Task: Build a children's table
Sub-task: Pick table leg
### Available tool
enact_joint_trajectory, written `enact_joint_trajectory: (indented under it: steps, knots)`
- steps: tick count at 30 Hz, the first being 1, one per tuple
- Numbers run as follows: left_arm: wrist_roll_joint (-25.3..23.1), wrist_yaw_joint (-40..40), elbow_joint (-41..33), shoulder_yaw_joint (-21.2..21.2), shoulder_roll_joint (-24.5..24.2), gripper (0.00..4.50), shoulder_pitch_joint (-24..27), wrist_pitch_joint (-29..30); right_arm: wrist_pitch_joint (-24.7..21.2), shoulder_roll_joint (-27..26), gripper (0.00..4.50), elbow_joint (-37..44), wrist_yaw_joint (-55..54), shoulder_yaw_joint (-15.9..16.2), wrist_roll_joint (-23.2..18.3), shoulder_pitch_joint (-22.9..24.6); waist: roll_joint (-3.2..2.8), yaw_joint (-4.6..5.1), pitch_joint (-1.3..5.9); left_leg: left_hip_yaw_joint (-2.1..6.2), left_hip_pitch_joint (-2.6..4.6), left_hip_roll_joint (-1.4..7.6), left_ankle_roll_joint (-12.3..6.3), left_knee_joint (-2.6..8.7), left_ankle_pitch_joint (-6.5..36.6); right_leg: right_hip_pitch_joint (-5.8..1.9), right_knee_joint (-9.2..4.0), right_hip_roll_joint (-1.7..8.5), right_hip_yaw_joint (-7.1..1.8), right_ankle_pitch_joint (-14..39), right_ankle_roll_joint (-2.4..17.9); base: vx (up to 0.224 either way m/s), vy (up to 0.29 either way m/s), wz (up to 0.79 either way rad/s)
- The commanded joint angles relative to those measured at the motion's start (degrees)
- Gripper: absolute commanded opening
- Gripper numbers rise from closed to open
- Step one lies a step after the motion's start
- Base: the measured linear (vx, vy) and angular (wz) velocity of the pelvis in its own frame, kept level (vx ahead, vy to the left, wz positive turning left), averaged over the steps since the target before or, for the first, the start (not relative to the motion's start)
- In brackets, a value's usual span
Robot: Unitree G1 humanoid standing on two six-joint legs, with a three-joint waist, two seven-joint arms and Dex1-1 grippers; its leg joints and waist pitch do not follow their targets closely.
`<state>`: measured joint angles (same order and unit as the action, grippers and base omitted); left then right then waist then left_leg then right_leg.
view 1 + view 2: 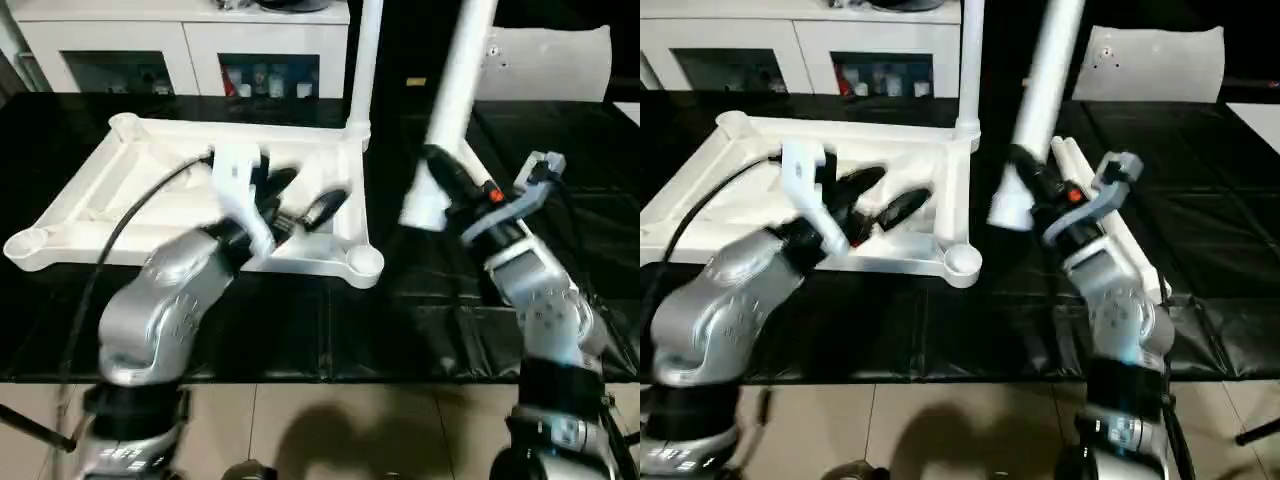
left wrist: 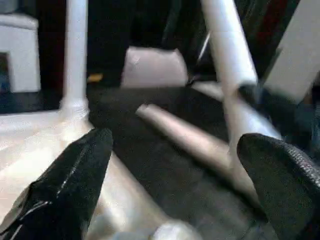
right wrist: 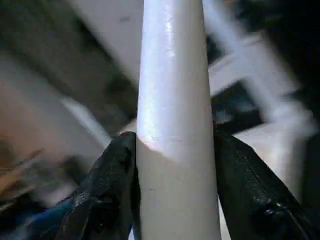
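Now | leg (image 1: 455, 90): near-upright, leaning right | right hand (image 3: 175, 165): clamped on it

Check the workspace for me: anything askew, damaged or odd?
Nothing stands out. The table top lies underside up with one leg upright in a far corner socket; the right gripper holds another leg tilted above the mat.

The left arm (image 1: 165, 310) reaches forward from the near left edge of the table, its forearm angled inward. The left gripper (image 1: 300, 200) has its two black fingers (image 2: 75, 175) spread wide apart, holding nothing. The right arm (image 1: 545, 300) rises from the near right edge, wrist bent inward. The right gripper (image 3: 175, 165) has its fingers (image 3: 112, 175) clamped on either side of a white leg (image 3: 172, 100), near its thick end.
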<state>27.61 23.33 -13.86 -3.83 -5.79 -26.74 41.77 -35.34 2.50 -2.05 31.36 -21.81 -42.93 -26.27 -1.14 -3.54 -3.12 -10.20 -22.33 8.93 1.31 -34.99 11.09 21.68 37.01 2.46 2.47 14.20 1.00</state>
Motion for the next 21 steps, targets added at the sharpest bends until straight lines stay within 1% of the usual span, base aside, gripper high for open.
enact_joint_trajectory:
  steps: [1,2,3,4,5,6,7,8,10,12,13,14,15,16,17,19,21]
  knots:
    - [4.03,-1.05,0.78,-1.81,1.36,4.50,-1.42,1.95,-2.57,0.47,1.87,3.76,3.46,1.74,-3.44,0.14,-0.25,-0.35,3.84,1.82,1.02,4.07,-2.95,3.39,3.72,-3.20,-4.29,5.68,-2.93,-5.43,14.89,0.000,0.000,0.00]
    - [4.03,-1.05,0.78,-1.81,1.36,4.50,-1.42,1.95,-2.57,0.47,1.87,3.76,3.46,1.74,-3.44,0.14,-0.24,-0.29,3.79,1.86,0.88,4.06,-2.91,3.48,3.49,-3.24,-4.39,5.71,-2.95,-4.81,14.58,0.000,0.000,0.00]
    - [6.75,-1.16,1.66,-2.78,2.78,4.50,-3.19,2.25,-4.18,1.31,1.87,4.52,5.69,3.39,-3.99,0.77,-0.11,-0.35,3.66,1.72,0.98,3.90,-2.63,3.40,3.88,-3.06,-4.65,5.63,-2.94,-2.75,14.07,0.000,0.000,0.00]
    - [7.40,-1.15,1.95,-3.01,3.13,4.50,-3.78,2.34,-4.67,1.61,1.87,4.83,6.42,3.98,-4.12,1.02,-0.10,-0.39,3.61,1.79,0.99,4.00,-2.21,3.45,4.01,-3.09,-4.80,5.73,-3.02,-1.29,13.65,0.000,0.000,0.00]
    - [9.16,-1.66,2.70,-3.98,4.20,4.50,-5.01,2.91,-5.25,2.04,1.87,5.62,7.20,5.05,-4.38,1.57,0.39,-0.32,3.62,1.69,0.86,3.94,-2.25,3.51,3.83,-3.17,-4.95,5.67,-3.01,-0.90,13.36,0.000,0.000,0.00]
    - [9.16,-1.66,2.70,-3.98,4.20,4.50,-5.01,2.91,-5.25,2.04,1.87,5.62,7.20,5.05,-4.38,1.57,0.13,-0.45,3.61,1.78,0.95,3.98,-2.13,3.46,3.56,-3.12,-4.88,5.75,-3.03,-0.48,13.08,0.000,0.000,0.00]
    - [9.90,-1.85,3.02,-4.37,4.64,4.50,-5.52,3.14,-5.47,2.17,1.87,5.91,7.46,5.41,-4.50,1.75,0.10,-0.43,3.62,1.86,0.90,3.99,-2.17,3.50,3.33,-3.06,-4.89,5.70,-2.97,-0.35,12.91,0.000,0.000,0.00]
    - [12.11,-2.12,4.12,-5.58,6.02,4.50,-7.45,3.79,-6.20,2.75,1.87,6.88,8.41,6.79,-4.81,2.45,0.33,-0.60,3.79,1.79,0.97,3.95,-2.27,3.34,2.15,-3.10,-4.77,5.77,-2.97,-1.15,12.71,0.000,0.000,0.00]
    - [14.12,-2.48,4.82,-6.72,7.26,4.50,-8.93,4.20,-6.61,3.33,1.87,7.42,9.30,8.15,-4.61,2.96,0.45,-0.61,3.75,1.85,0.77,4.02,-2.80,3.35,1.35,-3.14,-4.67,5.84,-2.99,-2.77,12.73,0.000,0.000,0.00]
    - [16.82,-3.16,4.90,-8.34,8.76,4.50,-9.90,5.39,-7.23,3.93,1.87,7.85,9.87,9.11,-4.62,3.29,0.64,-0.67,3.86,1.77,0.70,3.87,-3.27,3.17,0.46,-3.26,-4.44,5.81,-2.95,-4.49,13.16,0.000,0.000,0.00]
    - [18.37,-2.98,4.64,-8.51,9.14,4.50,-10.05,6.25,-7.83,4.43,1.87,8.21,10.42,9.79,-4.86,3.48,0.83,-0.74,3.89,1.82,0.72,3.91,-3.48,3.19,0.27,-3.25,-4.43,5.84,-2.93,-4.76,13.19,0.000,0.000,0.00]
    - [18.47,-2.89,4.58,-8.42,9.10,4.50,-10.01,6.34,-7.89,4.49,1.87,8.26,10.49,9.89,-4.87,3.50,0.77,-0.89,3.81,1.72,0.69,3.85,-3.74,3.11,0.46,-3.18,-4.48,5.85,-2.96,-4.51,13.29,0.000,0.000,0.00]
    - [18.41,-2.44,4.45,-7.82,8.85,4.50,-9.81,6.61,-8.15,4.70,1.87,8.49,10.85,10.29,-4.98,3.65,0.97,-0.94,3.73,1.69,0.65,3.83,-3.85,3.19,0.75,-3.20,-4.60,5.79,-2.98,-3.74,12.94,0.000,0.000,0.00]
    - [17.99,-2.24,4.56,-7.21,8.58,4.50,-9.71,6.52,-8.40,4.94,1.87,8.75,11.27,10.65,-5.17,3.84,1.04,-0.98,3.71,1.68,0.65,3.82,-3.97,3.19,0.87,-3.19,-4.69,5.75,-2.99,-3.23,12.66,0.000,0.000,0.00]
    - [17.69,-2.21,4.77,-6.81,8.54,4.50,-9.67,6.33,-8.60,5.17,1.87,9.01,11.61,11.00,-5.24,4.04,0.93,-1.15,3.69,1.74,0.70,3.93,-3.98,3.22,0.88,-3.13,-4.71,5.76,-2.99,-2.27,12.03,0.000,0.000,0.00]
    - [17.61,-2.46,5.39,-6.48,8.65,4.50,-9.67,6.29,-8.80,5.77,1.87,9.60,12.28,12.07,-5.24,4.53,1.07,-1.22,3.64,1.74,0.75,3.97,-3.62,3.27,1.06,-3.09,-4.83,5.71,-2.99,-1.10,11.29,0.000,0.000,0.00]
    - [17.67,-2.55,5.64,-6.54,8.70,4.21,-9.75,6.30,-8.67,5.99,1.87,9.71,12.39,12.52,-4.93,4.63,0.93,-1.39,3.66,1.76,0.81,4.05,-3.41,3.27,1.00,-2.97,-4.83,5.79,-3.02,-0.81,11.05,0.000,0.000,0.00]
